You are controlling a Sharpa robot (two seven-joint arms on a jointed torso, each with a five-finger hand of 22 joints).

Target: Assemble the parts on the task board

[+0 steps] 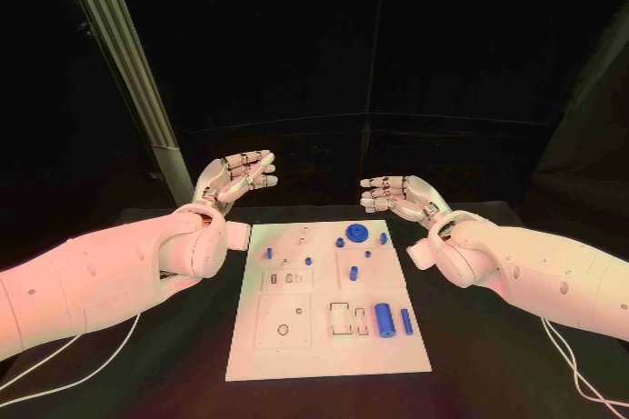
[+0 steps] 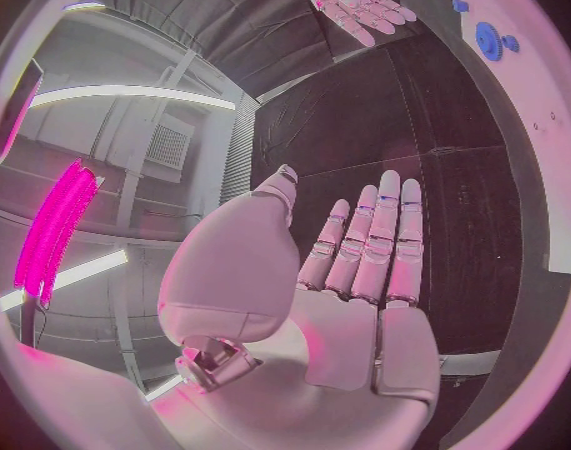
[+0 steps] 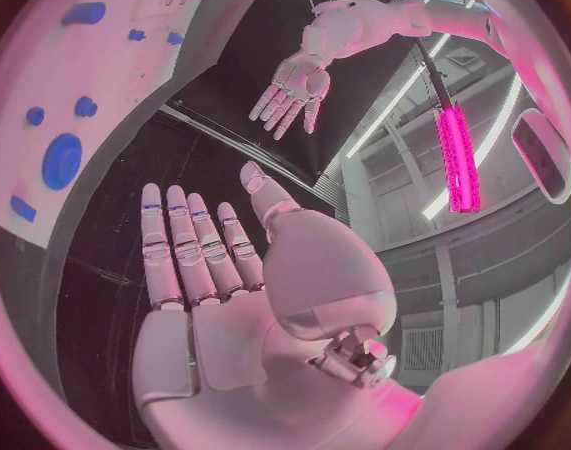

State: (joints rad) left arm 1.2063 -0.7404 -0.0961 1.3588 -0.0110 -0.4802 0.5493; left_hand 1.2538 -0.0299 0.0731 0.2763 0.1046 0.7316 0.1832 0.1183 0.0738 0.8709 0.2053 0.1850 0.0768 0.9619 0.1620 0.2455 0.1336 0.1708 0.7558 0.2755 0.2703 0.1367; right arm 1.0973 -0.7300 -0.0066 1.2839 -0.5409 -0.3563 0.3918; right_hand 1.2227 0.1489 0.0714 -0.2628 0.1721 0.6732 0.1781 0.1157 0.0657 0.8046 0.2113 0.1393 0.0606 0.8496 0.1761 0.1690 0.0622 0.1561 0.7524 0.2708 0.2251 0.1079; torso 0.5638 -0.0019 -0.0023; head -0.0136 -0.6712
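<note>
Task board (image 1: 328, 346) near edge sits closest, flat mid-table. Left hand (image 1: 236, 181) fingers straight and apart, nothing in them, raised off the board's far-left corner. Right hand (image 1: 400, 196) same, palm empty, off the far-right corner. Blue parts: round disc (image 1: 356, 234) at board's far end, big cylinder (image 1: 384, 318) near right side.

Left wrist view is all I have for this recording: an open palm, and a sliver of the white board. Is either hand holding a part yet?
Observer: No. In the head view the left hand and the right hand are both raised past the task board's far edge, holding nothing.
Operator: Where are the parts?
Observer: On the board. A large blue cylinder lies near its right edge.
Operator: And the round one I glimpse?
Observer: A blue disc near the far edge.
</note>
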